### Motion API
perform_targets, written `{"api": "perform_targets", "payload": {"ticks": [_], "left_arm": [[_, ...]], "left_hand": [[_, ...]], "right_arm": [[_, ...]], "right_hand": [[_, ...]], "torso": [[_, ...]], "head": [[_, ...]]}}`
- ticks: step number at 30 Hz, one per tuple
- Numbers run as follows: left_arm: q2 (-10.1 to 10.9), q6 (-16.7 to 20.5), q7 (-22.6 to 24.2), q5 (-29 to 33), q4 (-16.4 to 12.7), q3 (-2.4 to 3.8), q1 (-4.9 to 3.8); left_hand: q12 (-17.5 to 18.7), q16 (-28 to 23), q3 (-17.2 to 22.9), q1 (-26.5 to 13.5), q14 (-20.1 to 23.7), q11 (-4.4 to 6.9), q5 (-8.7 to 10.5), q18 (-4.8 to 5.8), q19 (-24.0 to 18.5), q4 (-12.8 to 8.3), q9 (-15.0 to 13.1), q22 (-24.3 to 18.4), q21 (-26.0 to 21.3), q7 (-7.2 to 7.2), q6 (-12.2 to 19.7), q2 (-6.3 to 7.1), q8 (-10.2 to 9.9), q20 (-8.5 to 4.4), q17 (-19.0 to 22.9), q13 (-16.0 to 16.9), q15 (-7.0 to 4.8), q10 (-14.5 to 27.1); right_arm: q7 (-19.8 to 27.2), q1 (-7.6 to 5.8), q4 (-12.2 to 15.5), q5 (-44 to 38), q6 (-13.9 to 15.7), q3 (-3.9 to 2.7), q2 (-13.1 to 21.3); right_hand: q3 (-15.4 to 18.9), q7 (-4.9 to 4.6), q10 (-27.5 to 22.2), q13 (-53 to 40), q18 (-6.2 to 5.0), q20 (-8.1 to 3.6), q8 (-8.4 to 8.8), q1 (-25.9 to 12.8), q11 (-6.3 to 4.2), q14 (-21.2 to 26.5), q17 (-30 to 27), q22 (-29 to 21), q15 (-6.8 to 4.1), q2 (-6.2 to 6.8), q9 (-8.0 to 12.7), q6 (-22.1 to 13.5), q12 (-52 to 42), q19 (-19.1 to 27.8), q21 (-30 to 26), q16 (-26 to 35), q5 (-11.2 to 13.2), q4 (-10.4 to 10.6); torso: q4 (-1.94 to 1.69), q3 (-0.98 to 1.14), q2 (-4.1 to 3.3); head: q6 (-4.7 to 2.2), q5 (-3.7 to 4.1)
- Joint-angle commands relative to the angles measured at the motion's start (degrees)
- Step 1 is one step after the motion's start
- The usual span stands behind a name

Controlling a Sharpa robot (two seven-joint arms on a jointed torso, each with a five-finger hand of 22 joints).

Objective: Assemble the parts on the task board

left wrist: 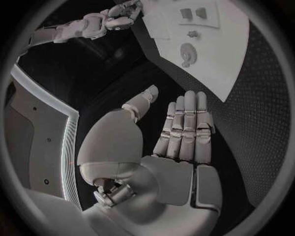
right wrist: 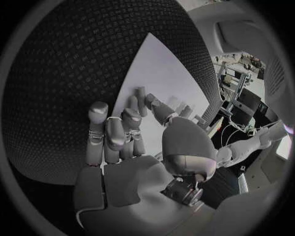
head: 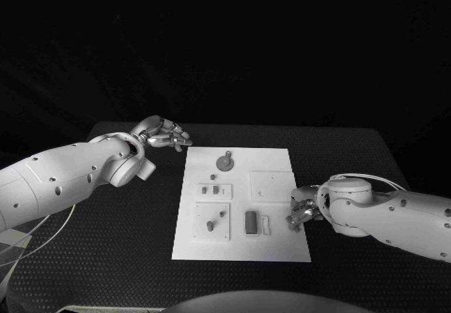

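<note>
The white task board (head: 272, 244) lies in the middle of the table. On it are a round grey part (head: 225, 162), two small parts (head: 210, 190) side by side, a peg (head: 210, 225), a dark long part (head: 251, 222) and a pale slim part (head: 266, 225). My left hand (head: 161, 134) hovers off the board's far left corner, with its fingers slightly bent and close together and nothing in it. My right hand (head: 302, 208) is at the board's right edge, beside the slim part. Its fingers (right wrist: 117, 132) are bent over the board (right wrist: 154, 69) and most likely hold something.
Black textured table (head: 113, 248) surrounds the board on all sides. The left wrist view shows the board (left wrist: 236, 64) with the round part (left wrist: 188, 53), and my right hand (left wrist: 123, 12) beyond it. A white cable (head: 38, 228) hangs at the left.
</note>
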State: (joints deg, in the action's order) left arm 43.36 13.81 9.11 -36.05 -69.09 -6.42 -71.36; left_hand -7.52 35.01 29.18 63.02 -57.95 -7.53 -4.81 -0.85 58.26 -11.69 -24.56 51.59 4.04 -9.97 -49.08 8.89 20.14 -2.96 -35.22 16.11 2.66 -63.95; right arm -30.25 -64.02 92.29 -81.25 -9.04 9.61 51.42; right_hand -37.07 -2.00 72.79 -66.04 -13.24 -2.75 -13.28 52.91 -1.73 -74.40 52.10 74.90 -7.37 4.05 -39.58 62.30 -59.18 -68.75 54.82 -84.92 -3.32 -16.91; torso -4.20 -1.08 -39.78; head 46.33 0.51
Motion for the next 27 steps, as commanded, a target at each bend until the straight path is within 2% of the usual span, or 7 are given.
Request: {"api": "perform_targets", "payload": {"ticks": [1,8,14,16,18,20,27], "left_arm": [[0.0,-0.6,0.3,-0.3,-0.1,0.03,-0.07],[-0.1,-0.6,0.2,-0.3,-0.1,0.03,-0.07],[-0.1,-0.6,0.2,-0.3,-0.1,0.03,-0.07],[0.0,-0.6,0.2,-0.3,-0.1,0.03,-0.07],[-0.1,-0.6,0.2,-0.3,-0.1,0.03,-0.07],[-0.1,-0.7,0.2,-0.4,-0.1,0.03,-0.07],[0.0,-0.7,0.1,-0.4,-0.2,0.03,-0.07]], "left_hand": [[-0.3,-0.3,0.0,-0.7,-0.4,0.11,0.24,0.68,0.0,0.3,0.0,-0.1,0.0,-0.02,-0.1,-0.04,0.1,0.04,-0.1,0.1,0.08,0.3],[-0.3,-0.3,0.0,-0.7,-0.4,0.11,0.25,0.68,0.0,0.3,0.0,-0.1,0.0,-0.02,-0.1,-0.03,0.1,0.04,-0.1,0.1,0.08,0.3],[-0.3,-0.4,0.0,-0.7,-0.5,0.12,0.26,0.68,0.0,0.3,0.0,-0.1,0.0,-0.02,-0.1,-0.01,0.1,0.03,-0.1,0.1,0.08,0.4],[-0.3,-0.4,0.0,-0.7,-0.5,0.12,0.26,0.67,0.0,0.3,0.0,-0.1,0.0,-0.02,-0.1,-0.01,0.1,0.03,-0.1,0.1,0.08,0.4],[-0.3,-0.4,0.0,-0.7,-0.5,0.12,0.26,0.67,0.0,0.3,0.0,-0.1,0.0,-0.02,-0.1,0.0,0.1,0.03,-0.1,0.1,0.08,0.4],[-0.3,-0.4,0.0,-0.7,-0.5,0.12,0.26,0.67,0.0,0.3,0.0,-0.1,0.0,-0.02,-0.1,0.0,0.1,0.03,-0.1,0.1,0.08,0.4],[-0.3,-0.4,0.0,-0.6,-0.5,0.12,0.26,0.67,0.0,0.3,0.0,-0.1,0.0,-0.01,-0.1,0.03,0.1,0.03,-0.2,0.1,0.07,0.4]], "right_arm": [[0.5,0.44,0.8,6.1,2.4,0.28,0.3],[1.1,0.34,1.7,10.8,6.8,0.11,1.1],[1.4,0.03,1.9,16.2,9.3,0.01,1.2],[1.5,0.0,1.9,20.0,10.0,0.01,1.2],[1.3,-0.09,1.6,27.6,10.4,0.01,1.2],[1.4,-0.12,1.5,29.3,11.5,0.01,1.2],[1.0,-0.16,1.0,31.6,11.5,0.03,0.8]], "right_hand": [[0.3,-2.75,0.5,-0.1,-1.76,-0.02,-0.45,2.7,0.15,-0.5,0.1,0.9,0.07,-3.51,-0.2,-2.7,-0.4,0.2,0.2,-0.2,-0.2,0.0],[0.4,-2.65,0.6,-0.1,-1.76,0.0,-0.59,2.9,0.05,-0.5,0.2,0.9,0.04,-3.54,-0.2,-2.4,-0.4,0.2,0.3,-0.3,-0.2,0.0],[0.4,-2.53,0.7,0.0,-1.76,0.06,-0.75,2.8,-0.06,-0.4,0.0,0.9,-0.02,-3.89,-0.2,-2.0,-0.5,0.2,0.3,-0.2,-0.2,0.0],[0.4,-2.51,0.7,0.0,-1.76,0.07,-0.76,2.8,-0.08,-0.4,0.0,0.9,-0.04,-3.98,-0.2,-1.9,-0.4,0.2,0.3,-0.2,-0.3,0.0],[0.4,-2.5,0.7,0.0,-1.76,0.07,-0.77,2.9,-0.09,-0.4,0.0,0.9,-0.05,-4.05,-0.2,-1.9,-0.4,0.2,0.3,-0.2,-0.3,0.0],[0.4,-2.48,0.7,0.0,-1.76,0.08,-0.78,2.9,-0.12,-0.5,0.2,0.9,-0.08,-4.22,-0.2,-1.9,-0.4,0.1,0.3,-0.3,-0.3,0.0],[0.5,-2.48,0.7,0.0,-1.76,0.08,-0.78,2.8,-0.12,-0.5,0.3,0.9,-0.1,-4.27,-0.2,-1.8,-0.4,0.1,0.3,-0.3,-0.2,0.0]], "torso": [[0.01,0.02,0.0],[0.05,0.0,0.0],[0.02,0.0,0.0],[0.01,0.01,-0.02],[0.03,0.01,-0.02],[0.05,0.01,-0.02],[0.04,-0.02,-0.02]], "head": [[-0.05,-0.06],[-0.08,-0.09],[-0.06,-0.07],[-0.01,-0.05],[0.01,-0.05],[0.02,-0.06],[0.11,-0.03]]}}
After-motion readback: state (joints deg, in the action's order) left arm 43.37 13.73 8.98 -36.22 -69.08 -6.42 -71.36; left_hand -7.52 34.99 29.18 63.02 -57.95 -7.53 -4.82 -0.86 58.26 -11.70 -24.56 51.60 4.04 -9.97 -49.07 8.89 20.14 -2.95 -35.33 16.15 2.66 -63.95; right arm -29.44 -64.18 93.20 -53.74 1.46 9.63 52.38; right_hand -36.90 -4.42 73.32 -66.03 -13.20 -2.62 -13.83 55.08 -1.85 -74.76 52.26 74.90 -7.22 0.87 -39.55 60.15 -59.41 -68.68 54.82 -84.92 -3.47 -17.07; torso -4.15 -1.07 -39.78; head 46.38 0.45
